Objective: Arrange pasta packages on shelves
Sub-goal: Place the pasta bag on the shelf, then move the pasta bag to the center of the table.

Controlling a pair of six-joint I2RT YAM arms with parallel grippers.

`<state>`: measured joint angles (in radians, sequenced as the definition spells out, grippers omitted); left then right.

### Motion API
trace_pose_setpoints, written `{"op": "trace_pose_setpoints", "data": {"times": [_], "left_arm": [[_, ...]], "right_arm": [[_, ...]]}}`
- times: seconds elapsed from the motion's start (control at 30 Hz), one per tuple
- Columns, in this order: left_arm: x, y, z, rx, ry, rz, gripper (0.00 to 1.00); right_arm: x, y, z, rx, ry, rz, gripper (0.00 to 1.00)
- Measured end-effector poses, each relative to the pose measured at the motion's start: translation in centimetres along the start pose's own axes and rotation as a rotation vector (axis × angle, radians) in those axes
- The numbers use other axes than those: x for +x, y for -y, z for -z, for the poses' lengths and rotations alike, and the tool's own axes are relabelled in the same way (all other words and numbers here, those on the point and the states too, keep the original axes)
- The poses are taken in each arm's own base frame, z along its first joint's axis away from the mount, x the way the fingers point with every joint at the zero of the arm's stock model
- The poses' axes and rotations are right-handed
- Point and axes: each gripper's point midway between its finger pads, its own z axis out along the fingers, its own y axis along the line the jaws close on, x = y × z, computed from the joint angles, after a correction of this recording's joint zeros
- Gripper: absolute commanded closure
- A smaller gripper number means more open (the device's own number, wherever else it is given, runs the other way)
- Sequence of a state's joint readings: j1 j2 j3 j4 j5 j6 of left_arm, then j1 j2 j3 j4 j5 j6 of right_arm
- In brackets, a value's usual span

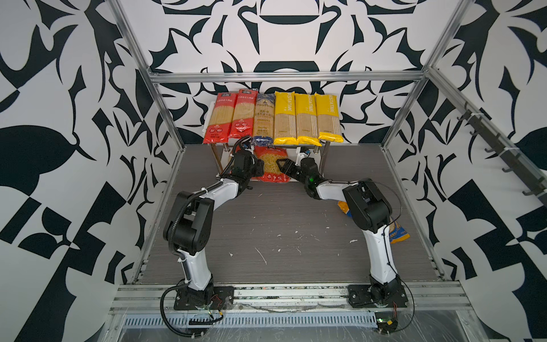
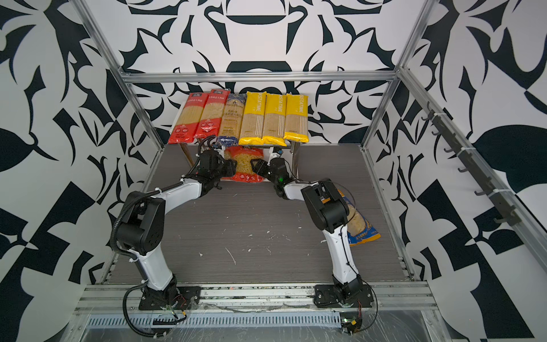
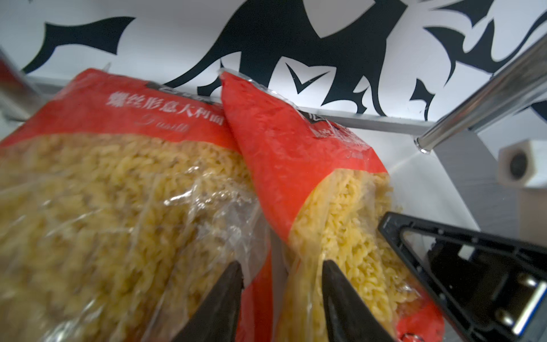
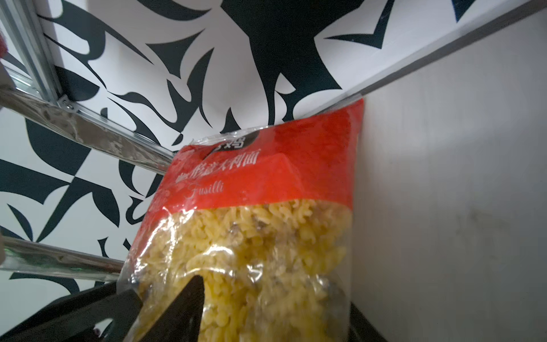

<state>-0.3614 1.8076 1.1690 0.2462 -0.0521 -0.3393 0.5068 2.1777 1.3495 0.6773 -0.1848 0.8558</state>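
Your left gripper and right gripper stand parted, holding nothing. The fusilli bag looks soft and slippery; pinch its red sealed end.

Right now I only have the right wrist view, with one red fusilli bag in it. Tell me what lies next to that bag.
Observer: A second red fusilli bag touches it, shown in the left wrist view.
Operator: Report the top shelf.
Observer: It carries two red packs, one dark-blue pack and three yellow packs, side by side.
Operator: Name what lies on the table.
Observer: One blue-orange bag, partly hidden behind the right arm.
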Motion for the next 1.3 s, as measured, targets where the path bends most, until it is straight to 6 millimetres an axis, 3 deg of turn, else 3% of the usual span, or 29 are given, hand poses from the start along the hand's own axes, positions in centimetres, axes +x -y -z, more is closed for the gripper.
{"op": "trace_pose_setpoints", "data": {"times": [0.47,0.63,0.73,0.87,0.97,1.1,1.3], "left_arm": [[-0.2,0.6,4.7,0.013,0.035,0.052,0.36],[0.6,1.4,6.5,0.024,0.039,0.058,0.35],[1.5,1.8,8.0,0.028,0.040,0.064,0.35],[2.5,2.1,9.9,0.029,0.041,0.074,0.35],[3.4,2.4,11.2,0.029,0.042,0.078,0.35],[5.0,3.3,13.2,0.036,0.037,0.078,0.35],[6.1,4.6,15.7,0.066,0.047,0.092,0.35]], "right_arm": [[0.9,0.0,5.7,0.106,-0.066,0.057,0.28],[3.7,0.5,8.6,0.140,-0.131,0.108,0.33],[6.1,0.5,11.6,0.178,-0.188,0.176,0.35],[7.7,0.4,15.7,0.245,-0.234,0.282,0.38],[7.4,1.6,18.9,0.347,-0.248,0.356,0.37],[6.4,4.9,23.4,0.564,-0.263,0.467,0.31],[4.9,8.2,27.7,0.815,-0.340,0.618,0.31]]}}
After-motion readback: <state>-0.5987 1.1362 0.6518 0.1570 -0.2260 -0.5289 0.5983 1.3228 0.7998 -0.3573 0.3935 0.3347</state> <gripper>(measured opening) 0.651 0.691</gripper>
